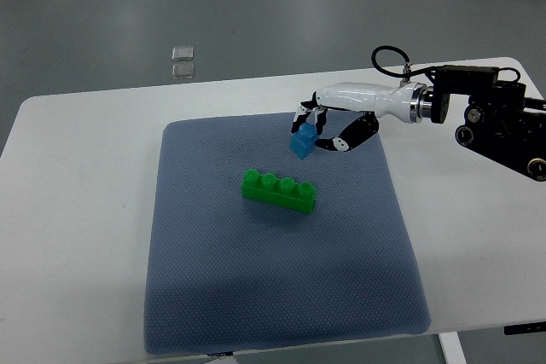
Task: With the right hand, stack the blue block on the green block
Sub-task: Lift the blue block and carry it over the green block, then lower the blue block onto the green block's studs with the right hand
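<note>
The right hand [328,125] fingers pinch the blue block [303,141] at 1 o'clock of the green block [279,191].

one camera only, the top view. it looked down steeply from the robot's side, set well back, facing across the table [68,210] toward bare floor [256,6] beyond the far edge. the whole mat [281,296] fell in frame; the table's near corners were cut off. the right arm [478,117] entered from the right edge.
</note>
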Robot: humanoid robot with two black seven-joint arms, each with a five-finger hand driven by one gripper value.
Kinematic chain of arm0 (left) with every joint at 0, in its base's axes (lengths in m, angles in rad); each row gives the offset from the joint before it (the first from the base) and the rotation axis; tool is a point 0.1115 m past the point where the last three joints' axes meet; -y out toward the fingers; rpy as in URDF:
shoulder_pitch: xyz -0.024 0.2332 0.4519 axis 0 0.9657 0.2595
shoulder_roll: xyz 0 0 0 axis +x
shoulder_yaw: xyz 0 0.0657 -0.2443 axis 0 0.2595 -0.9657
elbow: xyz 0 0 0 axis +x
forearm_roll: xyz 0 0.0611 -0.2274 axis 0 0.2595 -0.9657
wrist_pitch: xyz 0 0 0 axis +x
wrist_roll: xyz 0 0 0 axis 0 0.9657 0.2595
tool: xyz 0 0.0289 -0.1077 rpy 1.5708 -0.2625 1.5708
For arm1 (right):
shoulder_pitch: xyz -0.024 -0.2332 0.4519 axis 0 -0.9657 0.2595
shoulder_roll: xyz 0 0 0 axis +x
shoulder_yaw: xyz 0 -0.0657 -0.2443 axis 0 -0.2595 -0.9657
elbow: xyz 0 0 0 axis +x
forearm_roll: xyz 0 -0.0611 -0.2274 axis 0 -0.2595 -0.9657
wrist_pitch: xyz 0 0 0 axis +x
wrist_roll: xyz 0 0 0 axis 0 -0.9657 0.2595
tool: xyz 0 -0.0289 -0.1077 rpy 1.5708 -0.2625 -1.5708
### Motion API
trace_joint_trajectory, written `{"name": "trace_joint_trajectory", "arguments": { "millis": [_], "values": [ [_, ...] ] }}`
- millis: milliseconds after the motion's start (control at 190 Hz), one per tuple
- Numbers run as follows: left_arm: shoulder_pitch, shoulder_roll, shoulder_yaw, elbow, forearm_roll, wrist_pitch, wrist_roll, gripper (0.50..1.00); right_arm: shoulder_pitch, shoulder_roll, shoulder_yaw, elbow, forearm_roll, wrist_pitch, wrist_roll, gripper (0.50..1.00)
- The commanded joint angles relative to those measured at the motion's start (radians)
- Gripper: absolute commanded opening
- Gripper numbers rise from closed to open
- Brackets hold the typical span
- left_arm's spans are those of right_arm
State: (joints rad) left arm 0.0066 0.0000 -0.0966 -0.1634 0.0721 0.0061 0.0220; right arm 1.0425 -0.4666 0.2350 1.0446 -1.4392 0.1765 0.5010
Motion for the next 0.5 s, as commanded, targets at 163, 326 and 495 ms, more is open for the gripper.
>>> {"name": "trace_joint_trajectory", "arguments": {
  "millis": [163,326,495],
  "values": [
    [0.0,0.0,0.0,0.001,0.0,0.0,-0.001,1.0,0.007,0.052,-0.029,-0.003,-0.038,0.0,0.06,0.5],
    [0.0,0.0,0.0,-0.001,0.0,0.0,-0.001,1.0,0.036,0.072,-0.079,-0.014,-0.061,-0.005,0.083,0.5],
    [0.0,0.0,0.0,-0.001,0.0,0.0,0.001,1.0,0.041,0.091,-0.086,-0.034,-0.082,-0.006,0.079,0.5]
  ]
}}
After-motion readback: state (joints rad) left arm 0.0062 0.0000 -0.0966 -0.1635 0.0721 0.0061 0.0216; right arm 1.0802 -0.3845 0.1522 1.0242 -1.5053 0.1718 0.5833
